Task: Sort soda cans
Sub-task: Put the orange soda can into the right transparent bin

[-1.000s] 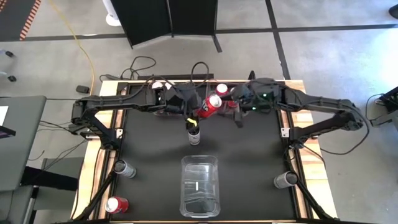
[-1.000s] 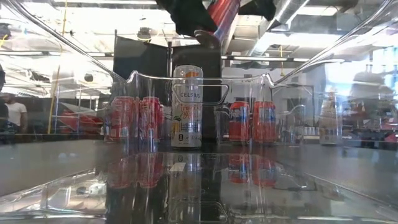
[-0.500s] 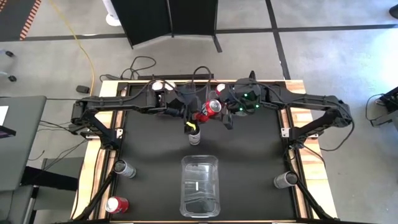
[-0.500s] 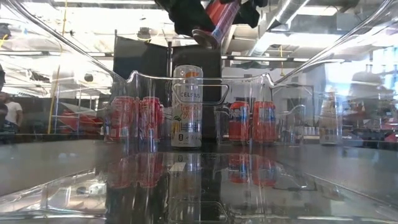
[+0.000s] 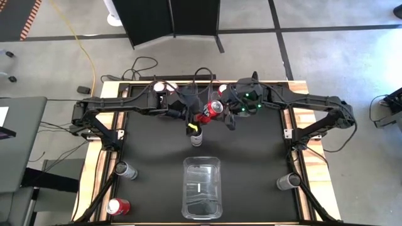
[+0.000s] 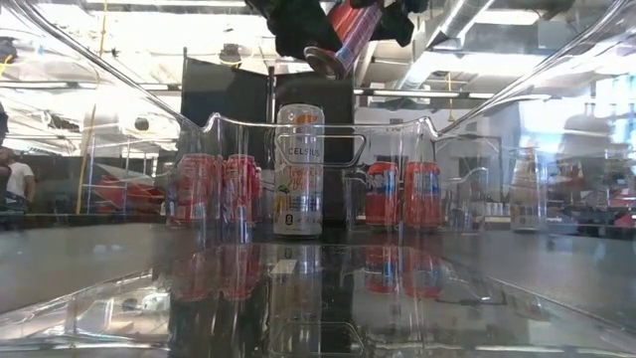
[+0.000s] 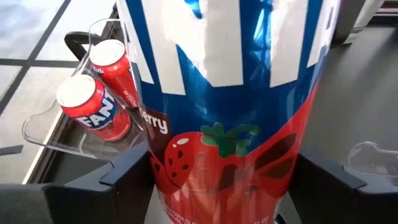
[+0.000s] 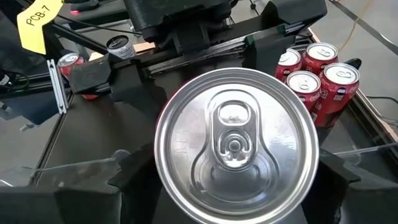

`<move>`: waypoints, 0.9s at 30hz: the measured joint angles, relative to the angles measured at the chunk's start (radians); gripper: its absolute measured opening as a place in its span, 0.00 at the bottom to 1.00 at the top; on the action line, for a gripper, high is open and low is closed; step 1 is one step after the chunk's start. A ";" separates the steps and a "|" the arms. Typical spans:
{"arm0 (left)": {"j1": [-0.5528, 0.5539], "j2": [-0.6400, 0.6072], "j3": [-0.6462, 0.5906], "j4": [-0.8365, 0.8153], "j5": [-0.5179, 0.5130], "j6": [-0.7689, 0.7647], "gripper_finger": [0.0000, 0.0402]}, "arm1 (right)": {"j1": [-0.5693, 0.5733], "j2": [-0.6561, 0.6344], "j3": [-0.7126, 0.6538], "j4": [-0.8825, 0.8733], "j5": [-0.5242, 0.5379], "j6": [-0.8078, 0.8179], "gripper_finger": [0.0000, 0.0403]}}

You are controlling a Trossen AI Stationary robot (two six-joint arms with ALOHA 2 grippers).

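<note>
Clear bin (image 5: 201,188) sits at table's 6 o'clock; white can (image 6: 298,171) reading "CELSIUS" stands at centre. Left gripper (image 5: 196,117) clamps the red strawberry can (image 5: 210,111) mid-air at 12 o'clock, tilted; right gripper (image 5: 227,113) brackets its silver top, contact unclear. Yellow tag (image 8: 37,20) reads "PCB-7".

The setting is a robotics lab or industrial workshop. The floor (image 5: 326,56) is bare grey concrete marked with dark tape lines. A yellow cable (image 5: 80,47) runs across it. The table (image 5: 135,157) has a wooden frame and a black top. Exposed ceiling ducts (image 6: 467,20) and a dark partition panel (image 5: 173,19) are visible.
</note>
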 joint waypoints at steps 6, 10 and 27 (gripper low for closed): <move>0.014 0.000 -0.001 -0.039 -0.072 -0.069 0.95 | -0.026 -0.014 0.001 -0.042 0.047 0.024 0.76; 0.030 0.000 -0.001 -0.119 -0.093 -0.121 0.94 | -0.075 -0.025 0.003 -0.118 0.083 0.021 0.76; 0.053 0.000 -0.002 -0.221 -0.087 -0.227 0.94 | -0.314 -0.016 -0.247 -0.079 0.136 -0.095 0.76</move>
